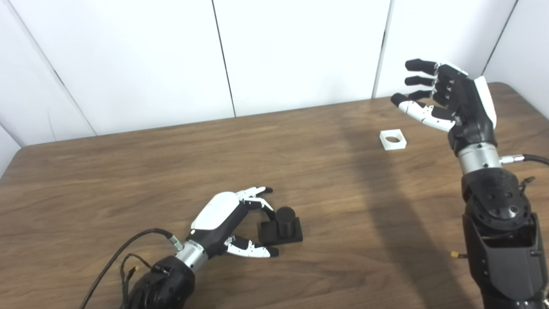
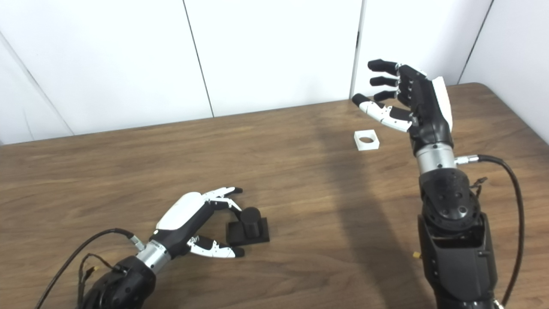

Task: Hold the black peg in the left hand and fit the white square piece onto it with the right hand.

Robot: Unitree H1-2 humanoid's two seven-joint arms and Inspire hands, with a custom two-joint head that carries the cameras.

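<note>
The black peg [image 1: 283,221], a short cylinder on a square black base, stands upright on the wooden table [image 1: 128,180] near the front. My left hand [image 1: 227,219] lies just left of it, open, its fingers and thumb reaching toward the base on either side without closing on it. The white square piece [image 1: 393,139], with a round hole, lies flat on the table at the back right. My right hand [image 1: 446,96] is raised above and to the right of it, open with fingers spread, holding nothing.
White wall panels [image 1: 300,51] stand behind the table's back edge. The rounded right back corner of the table [image 1: 510,88] is close to the right hand. Cables [image 1: 128,244] trail from the left wrist over the table front.
</note>
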